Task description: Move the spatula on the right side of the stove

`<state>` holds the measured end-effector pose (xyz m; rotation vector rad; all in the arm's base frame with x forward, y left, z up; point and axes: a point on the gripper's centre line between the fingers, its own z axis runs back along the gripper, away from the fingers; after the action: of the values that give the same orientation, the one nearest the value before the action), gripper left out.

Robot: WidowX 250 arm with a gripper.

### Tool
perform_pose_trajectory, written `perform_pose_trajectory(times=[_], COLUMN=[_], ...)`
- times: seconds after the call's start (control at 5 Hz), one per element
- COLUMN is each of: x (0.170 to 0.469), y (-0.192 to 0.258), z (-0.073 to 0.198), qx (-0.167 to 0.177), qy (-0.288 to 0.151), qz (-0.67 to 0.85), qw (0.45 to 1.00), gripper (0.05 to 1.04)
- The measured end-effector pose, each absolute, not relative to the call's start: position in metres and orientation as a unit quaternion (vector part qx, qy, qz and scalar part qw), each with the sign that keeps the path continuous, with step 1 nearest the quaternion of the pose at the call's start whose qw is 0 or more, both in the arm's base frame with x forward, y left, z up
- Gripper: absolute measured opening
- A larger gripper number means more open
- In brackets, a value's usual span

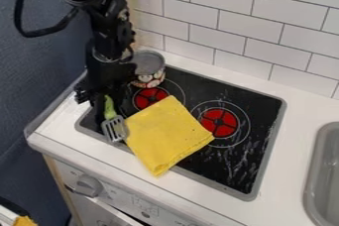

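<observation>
Pincer (103,102) at the spatula's (110,113) green handle, can't tell if gripping; yellow cloth (165,133) and can (149,69) near pincer

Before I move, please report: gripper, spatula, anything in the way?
Gripper at the left side of the stove, by the spatula. Spatula not yet on the right side. Yellow cloth lies across the middle, maybe in the way.

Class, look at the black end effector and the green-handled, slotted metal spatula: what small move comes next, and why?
Probably secure the spatula before moving sideways. The end effector is at its handle, but a firm hold isn't certain. Its head is by the yellow cloth's left edge, on the left side of the black stove, and the goal is the right.
</observation>
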<state>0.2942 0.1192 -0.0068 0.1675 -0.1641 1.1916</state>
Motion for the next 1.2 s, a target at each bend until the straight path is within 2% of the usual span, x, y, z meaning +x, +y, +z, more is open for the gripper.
perform_pose_trajectory(times=[0.2,0.4,0.6,0.8,1.0,1.2], x=[0.296,0.294,0.292,0.290,0.290,0.293], y=[0.110,0.086,0.031,-0.012,-0.052,-0.075], z=[0.019,0.034,0.054,0.060,0.055,0.036], qx=[0.038,0.016,-0.019,-0.035,-0.043,-0.038], qy=[-0.096,-0.109,-0.122,-0.122,-0.118,-0.115], qz=[0.562,0.551,0.484,0.448,0.411,0.386], qw=[0.821,0.827,0.866,0.885,0.903,0.915], gripper=[0.431,0.431,0.431,0.431,0.431,0.431])
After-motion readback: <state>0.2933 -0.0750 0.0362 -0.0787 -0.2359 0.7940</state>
